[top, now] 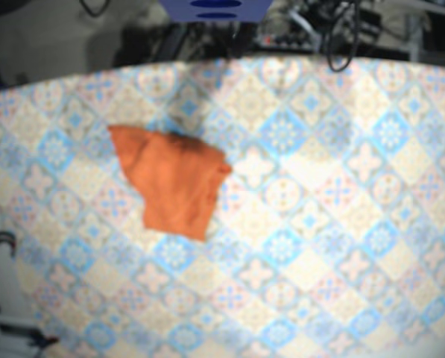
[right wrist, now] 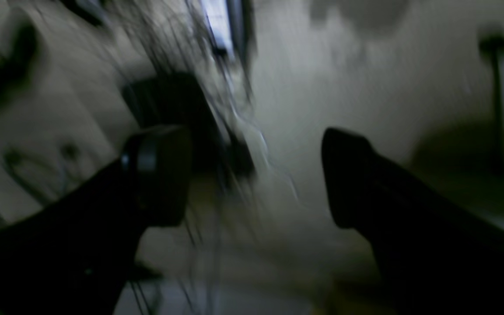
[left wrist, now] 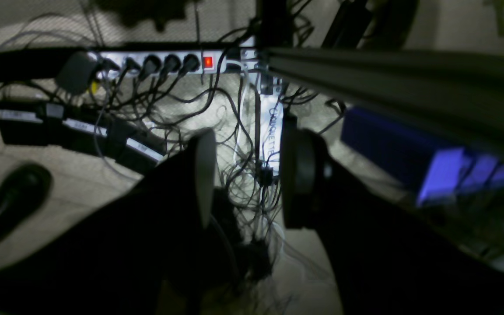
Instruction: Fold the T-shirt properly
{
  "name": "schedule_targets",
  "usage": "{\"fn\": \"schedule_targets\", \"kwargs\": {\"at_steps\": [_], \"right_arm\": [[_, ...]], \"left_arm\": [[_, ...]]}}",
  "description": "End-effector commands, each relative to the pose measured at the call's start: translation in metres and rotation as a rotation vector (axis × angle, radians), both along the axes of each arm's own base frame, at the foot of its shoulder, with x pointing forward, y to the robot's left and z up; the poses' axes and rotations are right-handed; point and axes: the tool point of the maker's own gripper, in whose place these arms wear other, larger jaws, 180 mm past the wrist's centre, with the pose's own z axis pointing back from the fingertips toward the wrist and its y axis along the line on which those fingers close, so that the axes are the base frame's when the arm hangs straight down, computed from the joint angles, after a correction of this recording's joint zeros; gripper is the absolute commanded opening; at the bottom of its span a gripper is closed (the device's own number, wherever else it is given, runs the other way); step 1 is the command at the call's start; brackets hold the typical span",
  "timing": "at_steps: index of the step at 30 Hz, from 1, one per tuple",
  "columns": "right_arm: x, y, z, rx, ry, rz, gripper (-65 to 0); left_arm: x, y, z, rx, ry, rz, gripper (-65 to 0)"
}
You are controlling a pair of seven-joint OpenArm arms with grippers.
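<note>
An orange T-shirt point(top: 171, 181) lies folded into a compact, slightly skewed shape on the patterned table, left of centre in the base view. Neither arm shows over the table there. In the left wrist view my left gripper point(left wrist: 247, 177) stands part shut over the floor, a pale pad on one finger and a dark pad on the other, with nothing between them. The right wrist view is blurred; my right gripper point(right wrist: 256, 175) is open with a wide empty gap and points at the floor.
The tablecloth point(top: 319, 224) has a blue, beige and pink tile pattern. Below the left gripper lie a power strip point(left wrist: 160, 63) with a red switch, tangled cables point(left wrist: 252, 175), black power bricks point(left wrist: 77, 129) and a dark shoe point(left wrist: 20, 188).
</note>
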Motion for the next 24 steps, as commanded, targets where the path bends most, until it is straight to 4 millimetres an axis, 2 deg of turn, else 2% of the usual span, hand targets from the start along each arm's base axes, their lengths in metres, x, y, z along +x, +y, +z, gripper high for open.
{"fn": "schedule_targets", "kwargs": {"at_steps": [1,3,5,8,13,20,24], "right_arm": [[0.008,0.007,-0.001,0.009,-0.019,-0.031,-20.1],[0.031,0.021,-0.008,0.004,-0.039,-0.172,-20.1],[0.048,0.028,-0.011,-0.010,-0.065,-0.310,-20.1],[0.056,0.038,-0.011,-0.008,-0.081,-0.381,-20.1],[0.077,0.054,-0.013,0.022,-0.109,-0.384,-20.1],[0.079,0.068,-0.009,0.073,-0.156,-0.198,-20.0],[0.085,0.065,-0.007,0.065,-0.195,-0.201,-20.1]], "left_arm": [[0.006,-0.017,-0.001,-0.032,-0.006,0.007,-42.3],[0.013,-0.042,-0.002,-0.069,-0.007,0.014,-42.3],[0.016,-0.055,-0.002,-0.089,-0.007,0.018,-42.3],[0.016,-0.066,-0.003,-0.079,-0.007,0.023,-42.3],[0.015,-0.051,-0.011,0.069,-0.008,0.035,-42.3],[0.016,-0.055,-0.011,0.083,-0.008,0.059,-42.2],[0.016,-0.054,-0.011,0.085,-0.008,0.057,-42.0]]}}
